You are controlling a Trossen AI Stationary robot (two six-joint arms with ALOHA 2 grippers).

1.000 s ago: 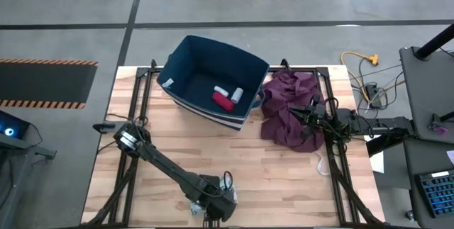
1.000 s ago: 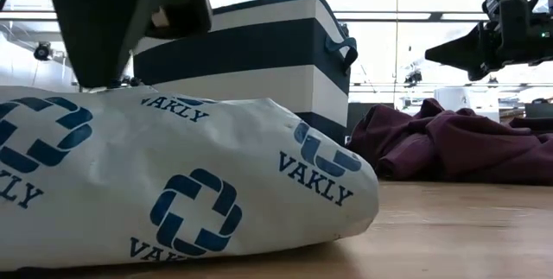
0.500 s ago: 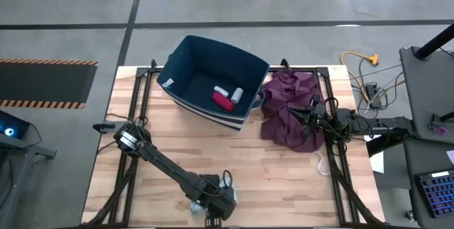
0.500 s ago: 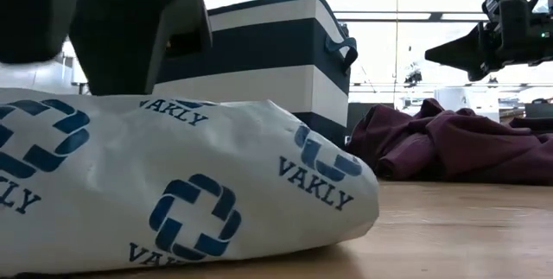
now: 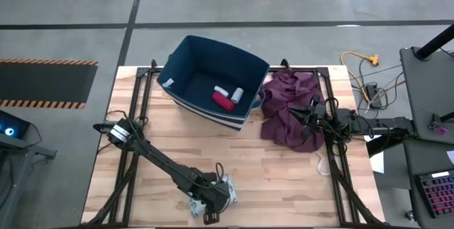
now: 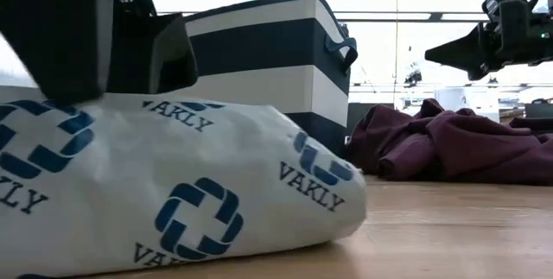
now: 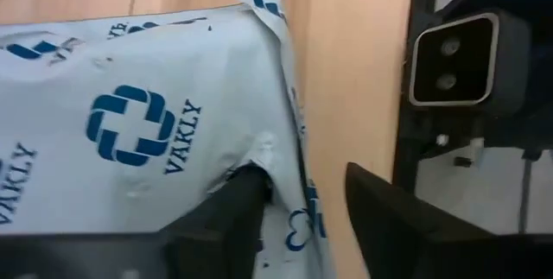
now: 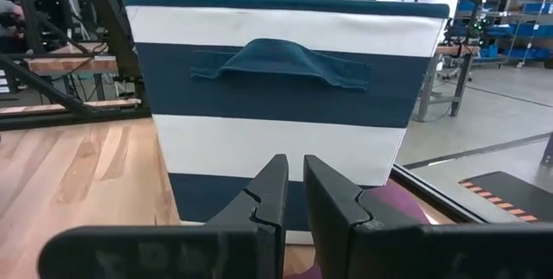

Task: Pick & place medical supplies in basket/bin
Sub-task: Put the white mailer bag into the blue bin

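At the near table edge the left gripper [image 7: 294, 210] stands over the white packet printed with blue crosses and "VAKLY" [image 7: 147, 132]. Its jaws are parted: one finger presses the packet's edge, the other stands on bare wood just beside it. The packet [image 6: 173, 184] lies flat on the wooden table [image 5: 284, 172], not lifted.

Risk: the pinch takes only the thin seam at the edge. If the jaws close there, the film may crumple or slip out on the lift, and the packet could drop off the near edge, which is close.

At the right side of the table, the right gripper [image 8: 292, 201] hovers over the maroon cloth [image 5: 287, 105], its fingers drawn nearly together on nothing, facing the bin.

Farther back, the navy-and-white striped bin [image 5: 213, 80] holds the red roll [image 5: 223, 101] and a white roll [image 5: 237, 94], with a further white piece [image 5: 221, 89] beside them. A long carry to the bin gives a weak grip time to fail; the floppy packet might also catch the rim.
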